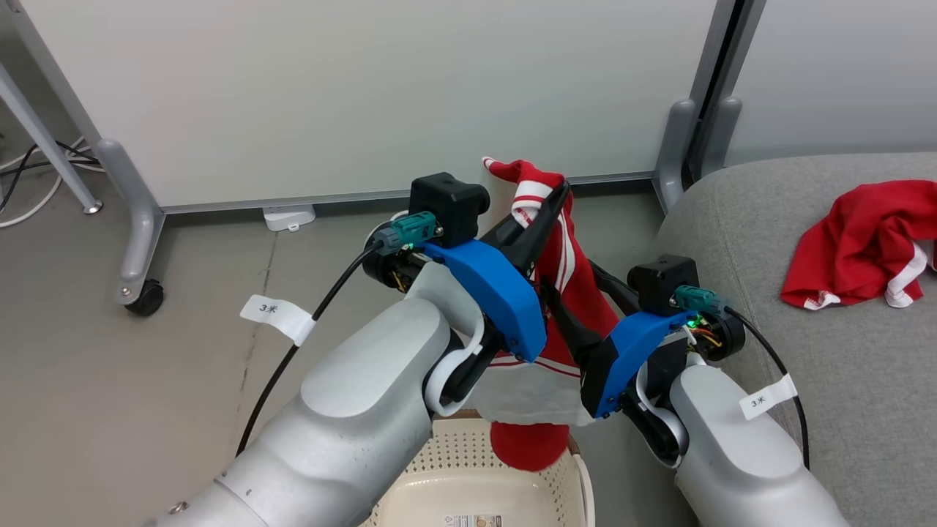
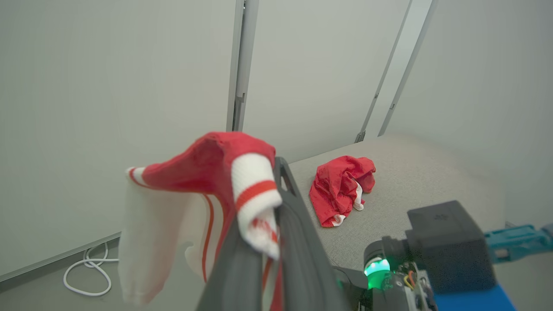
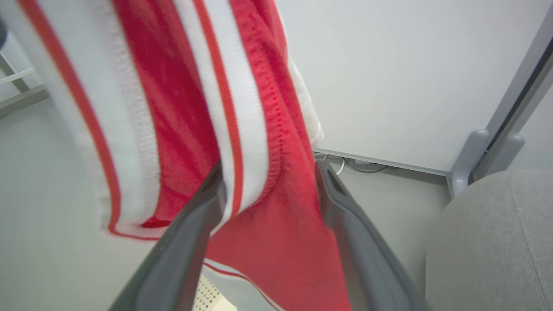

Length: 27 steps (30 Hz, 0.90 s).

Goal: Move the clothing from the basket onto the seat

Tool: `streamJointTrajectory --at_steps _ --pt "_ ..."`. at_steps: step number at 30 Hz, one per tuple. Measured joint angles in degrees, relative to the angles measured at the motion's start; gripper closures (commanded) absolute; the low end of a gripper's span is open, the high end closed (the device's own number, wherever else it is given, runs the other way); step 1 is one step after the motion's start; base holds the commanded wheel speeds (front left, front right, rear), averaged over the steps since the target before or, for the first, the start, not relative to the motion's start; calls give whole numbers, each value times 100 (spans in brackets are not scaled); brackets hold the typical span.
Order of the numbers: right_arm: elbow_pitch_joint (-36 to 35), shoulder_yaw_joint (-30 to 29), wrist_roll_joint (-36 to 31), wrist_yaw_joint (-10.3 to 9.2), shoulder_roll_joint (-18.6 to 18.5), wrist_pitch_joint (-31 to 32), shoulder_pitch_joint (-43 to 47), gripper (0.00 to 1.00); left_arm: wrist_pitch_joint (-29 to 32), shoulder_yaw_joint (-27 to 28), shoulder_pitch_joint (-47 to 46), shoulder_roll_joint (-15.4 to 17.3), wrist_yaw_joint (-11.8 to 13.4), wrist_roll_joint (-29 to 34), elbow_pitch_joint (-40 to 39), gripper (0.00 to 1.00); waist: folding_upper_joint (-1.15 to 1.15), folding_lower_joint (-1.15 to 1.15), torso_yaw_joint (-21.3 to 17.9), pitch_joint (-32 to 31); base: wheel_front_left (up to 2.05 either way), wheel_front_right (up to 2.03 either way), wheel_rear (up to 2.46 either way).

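Striped garment (image 1: 578, 285) hangs straight above basket (image 1: 454, 448), top fold pinched between left gripper's (image 1: 553, 205) closed jaws. Right gripper's (image 3: 270, 172) jaws stand spread either side of the hanging cloth, possibly brushing it. White-trimmed red garment (image 1: 856, 249) lies crumpled on seat (image 1: 805, 380), right of basket.

**Fig.** Indoor scene, even diffuse overhead light; bright, no hard shadows.

**Head view:** sharp overall. Pale wall panels (image 1: 366, 88) evenly lit, no glare. Only a faint soft shadow under the caster (image 1: 146, 298).

**L. wrist view:** striped garment (image 2: 255, 190) close to lens, out of focus, its white hanging part smeared. Seat (image 2: 410, 181) soft but legible. Green LED (image 2: 376, 268) blooms slightly.

**R. wrist view:** fabric blurred, esp. at left edge. Panel frame (image 3: 514, 99) leans w/ wide-angle distortion.
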Motion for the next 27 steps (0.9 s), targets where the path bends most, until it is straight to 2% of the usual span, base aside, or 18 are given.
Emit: streamJointTrajectory --at_steps 12,13,14,27 --pt "1132 555 697 0 -1 -60 -620 0 47 -303 -85 0 0 -249 -282 100 0 0 129 -35 0 0 0" --pt "1200 597 736 0 -1 -85 -660 57 46 -321 -87 -1 1 -267 -290 100 0 0 129 -42 0 0 0" --pt "1255 639 775 0 -1 -98 -695 100 46 -336 -87 -1 8 -282 -292 100 0 0 127 -49 0 0 0" --pt "1673 1156 1232 0 -1 -347 -849 100 -13 -404 -104 -1 24 -327 -99 100 0 0 14 -135 0 0 0"
